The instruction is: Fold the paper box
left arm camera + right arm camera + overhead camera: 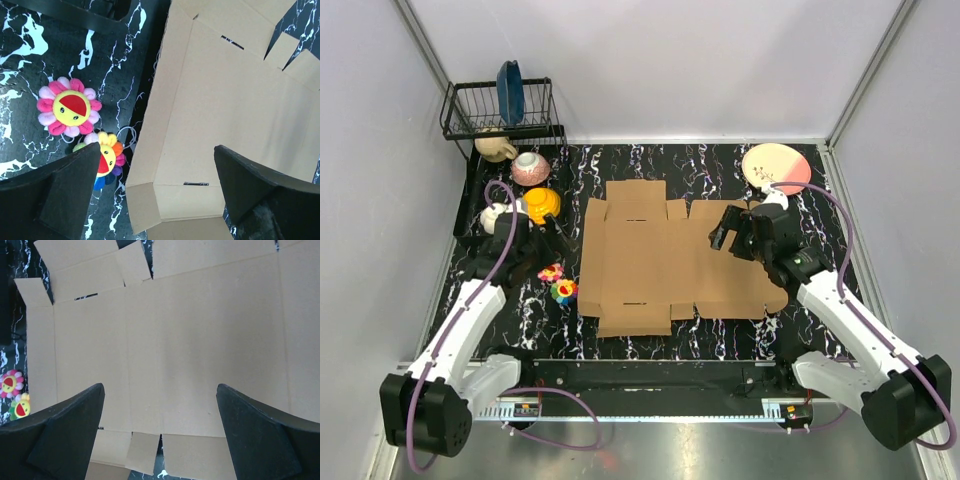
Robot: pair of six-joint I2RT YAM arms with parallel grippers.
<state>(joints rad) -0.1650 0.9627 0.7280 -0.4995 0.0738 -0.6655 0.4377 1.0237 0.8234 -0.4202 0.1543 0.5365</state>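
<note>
Paper box (660, 262): 1, bench (720, 170) ctr. Flower plushies: 2, at its 9 o'clock: pink-petal one (69, 106), rainbow one (106, 159). Wire rack (475, 108): 1, at 11, w/ 1 blue plate (510, 92). Pink-cream plate (776, 166): 1, at 1. Small vessels nr rack: 4: beige jug (495, 147), pink bowl (530, 168), yellow cup (542, 204), white cup (494, 216). Pincers: 2: left pincer (157, 170), right pincer (160, 405).

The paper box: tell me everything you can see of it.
The paper box is plain brown corrugated cardboard, unprinted, die-cut with flaps, tabs, narrow slots and scored fold lines. It lies flat and unfolded in the middle of the black marbled table. Two flower toys lie just off its left edge. The open right end effector hangs over its right side; nothing grips it.
</note>
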